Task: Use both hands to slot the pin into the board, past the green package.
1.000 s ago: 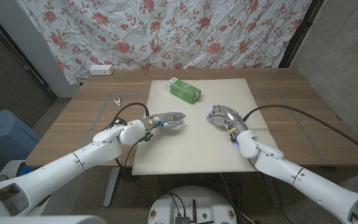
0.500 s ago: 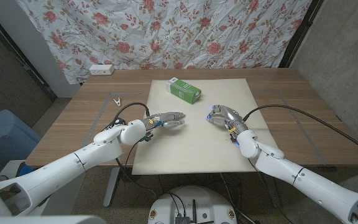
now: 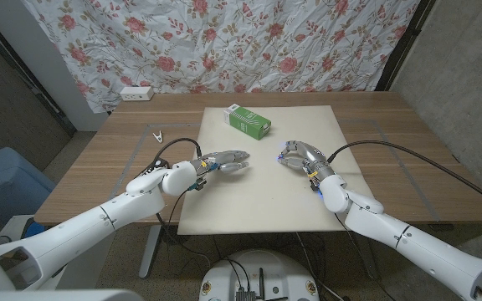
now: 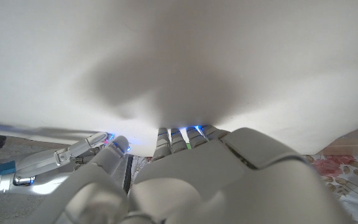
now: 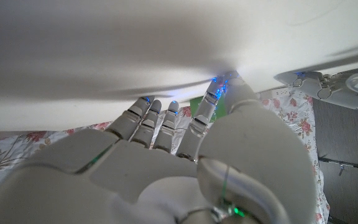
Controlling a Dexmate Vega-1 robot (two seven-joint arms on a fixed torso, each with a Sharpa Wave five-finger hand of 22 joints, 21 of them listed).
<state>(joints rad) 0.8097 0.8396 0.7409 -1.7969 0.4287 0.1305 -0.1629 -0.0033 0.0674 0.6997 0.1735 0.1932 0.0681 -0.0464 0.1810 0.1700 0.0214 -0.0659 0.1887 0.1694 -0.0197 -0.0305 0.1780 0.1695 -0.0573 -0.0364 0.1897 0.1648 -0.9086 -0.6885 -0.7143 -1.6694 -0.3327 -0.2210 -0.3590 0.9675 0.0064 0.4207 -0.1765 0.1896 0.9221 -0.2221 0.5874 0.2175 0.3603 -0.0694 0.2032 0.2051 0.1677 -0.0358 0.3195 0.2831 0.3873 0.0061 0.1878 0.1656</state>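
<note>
While a second has gone by, almost nothing on the surface has moved. The left hand hangs in the same place over the white board, fingers stretched forward with the thumb apart below them, released and holding nothing. The right hand has drawn in very slightly, and the blue glow at its fingertips shows less than it did. Its fingers are curled down toward the board. I see nothing in them, but I cannot tell whether the hand is clenched on empty air or hiding something small. The two hands face each other near the board's middle, apart, with bare board between them.

The pin, which looks like a small clothespin, lies where it lay before. It is on the bare wood, off the board's left edge, apart from the left hand and well apart from the right. The green package lies untouched at the far side of the board, beyond both hands.

In my judgement the task is barely begun: neither hand is near the pin, and the stillness reads as a pause before a reach. The left hand is the nearer one, so it would likely have to travel back off the board to pick the pin up.
</note>
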